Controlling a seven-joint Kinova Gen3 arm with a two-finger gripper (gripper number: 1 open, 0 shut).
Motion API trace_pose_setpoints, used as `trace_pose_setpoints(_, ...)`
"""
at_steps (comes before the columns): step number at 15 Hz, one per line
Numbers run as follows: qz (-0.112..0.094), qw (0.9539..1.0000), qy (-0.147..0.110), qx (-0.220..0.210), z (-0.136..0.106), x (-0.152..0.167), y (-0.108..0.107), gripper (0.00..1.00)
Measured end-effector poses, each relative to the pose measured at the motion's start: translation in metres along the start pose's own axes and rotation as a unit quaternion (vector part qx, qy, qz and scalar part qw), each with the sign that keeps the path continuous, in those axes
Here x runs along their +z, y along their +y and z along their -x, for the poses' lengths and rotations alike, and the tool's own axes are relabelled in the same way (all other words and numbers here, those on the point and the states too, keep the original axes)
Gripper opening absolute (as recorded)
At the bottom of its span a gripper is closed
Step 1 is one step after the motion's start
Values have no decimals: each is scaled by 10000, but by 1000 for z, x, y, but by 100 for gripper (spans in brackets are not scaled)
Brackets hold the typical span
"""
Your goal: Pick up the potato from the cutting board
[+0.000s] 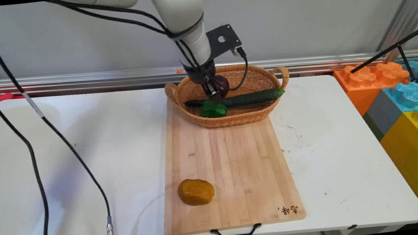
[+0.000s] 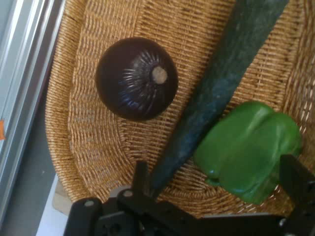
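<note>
Inside the wicker basket (image 1: 258,114), the claw (image 2: 216,194) hangs with fingers apart, straddling the green pepper (image 2: 248,150). Beside it lies the cucumber (image 2: 221,83), with the dark onion (image 2: 136,78) beyond; nothing is gripped.

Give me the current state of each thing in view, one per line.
Black two-finger gripper: open, empty, inside the basket.
Dark purple round onion: lying free in the basket.
Long dark green cucumber: lying across the basket.
Green bell pepper: between the fingers, ungripped.
Woven wicker basket: on the board's far end.
Orange-brown potato: on the wooden cutting board.
</note>
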Motion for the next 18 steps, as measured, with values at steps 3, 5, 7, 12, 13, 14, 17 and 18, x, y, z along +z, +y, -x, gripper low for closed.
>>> trace_pose_setpoints(3,19,10000,42,-50,-7,-12,7,100)
trace_pose_setpoints(5,123,9999,58,-35,-10,-29,20,100)
trace_pose_setpoints(7,287,9996,10,35,-6,-52,35,100)
trace_pose_setpoints(12,652,9971,-271,273,26,-98,63,100)
trace_pose_setpoints(13,704,9965,-306,333,32,-103,67,100)
trace_pose_setpoints(14,779,9954,-364,425,42,-111,72,100)
trace_pose_setpoints(17,1025,9916,-422,666,70,-122,88,100)
trace_pose_setpoints(18,1155,9893,-408,793,82,-123,95,100)
